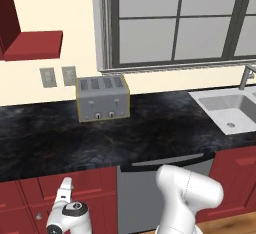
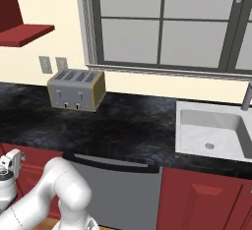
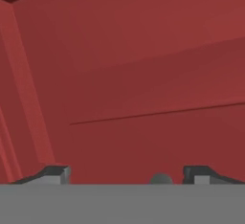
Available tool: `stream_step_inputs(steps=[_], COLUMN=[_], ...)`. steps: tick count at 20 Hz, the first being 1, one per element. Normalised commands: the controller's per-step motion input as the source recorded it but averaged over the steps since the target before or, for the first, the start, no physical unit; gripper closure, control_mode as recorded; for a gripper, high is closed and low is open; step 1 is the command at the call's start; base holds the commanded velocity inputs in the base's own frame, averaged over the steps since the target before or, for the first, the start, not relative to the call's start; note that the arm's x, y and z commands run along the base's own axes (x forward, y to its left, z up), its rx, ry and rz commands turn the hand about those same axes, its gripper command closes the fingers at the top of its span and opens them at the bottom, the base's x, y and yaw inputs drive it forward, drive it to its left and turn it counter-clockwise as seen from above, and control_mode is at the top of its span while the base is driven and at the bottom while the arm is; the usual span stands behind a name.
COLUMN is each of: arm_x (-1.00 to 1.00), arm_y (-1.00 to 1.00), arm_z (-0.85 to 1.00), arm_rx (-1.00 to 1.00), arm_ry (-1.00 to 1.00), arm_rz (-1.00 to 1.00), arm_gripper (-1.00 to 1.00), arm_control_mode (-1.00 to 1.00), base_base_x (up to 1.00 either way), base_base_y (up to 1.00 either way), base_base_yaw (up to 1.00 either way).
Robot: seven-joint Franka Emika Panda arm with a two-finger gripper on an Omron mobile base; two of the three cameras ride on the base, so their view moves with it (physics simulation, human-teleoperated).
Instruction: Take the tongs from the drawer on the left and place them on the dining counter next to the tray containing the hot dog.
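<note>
Closing in on the drawer point(image 3: 143, 74) below the worktop's left front edge, we're straddling its knob point(image 3: 161, 178) with gripper point(image 3: 127, 174) jaws apart; drawer unopened, tongs unseen.

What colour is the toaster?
Silver-grey with yellowish sides; the toaster shows best in the left base view.

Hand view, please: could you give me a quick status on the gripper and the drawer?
Gripper open, tips spread wide. Drawer front close ahead, shut; its round knob sits between the tips. Tongs not yet out. Nothing in the way.
</note>
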Motion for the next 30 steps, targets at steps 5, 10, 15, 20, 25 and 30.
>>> stream_step_inputs(steps=[5, 10, 15, 20, 25, 30], arm_x=[0.13, 0.19, 0.08, -0.01, -0.19, -0.54], arm_y=[0.00, -0.21, -0.31, -0.17, 0.00, 0.00], arm_z=[-0.10, -0.33, -0.36, -0.18, -0.10, -0.13], arm_rx=[0.00, -0.02, -0.05, -0.07, -0.07, -0.06], arm_ry=[0.00, -0.01, -0.01, 0.00, -0.09, -0.15], arm_rz=[0.00, 0.00, 0.00, 0.00, 0.00, 0.00], arm_gripper=[1.00, 1.00, 1.00, 1.00, 1.00, 1.00], arm_control_mode=[-1.00, -1.00, -1.00, -1.00, -1.00, -1.00], base_base_x=[0.00, 0.00, 0.00, 0.00, 0.00, 0.00], base_base_y=[0.00, 0.00, 0.00, 0.00, 0.00, 0.00], base_base_yaw=[0.00, 0.00, 0.00, 0.00, 0.00, 0.00])
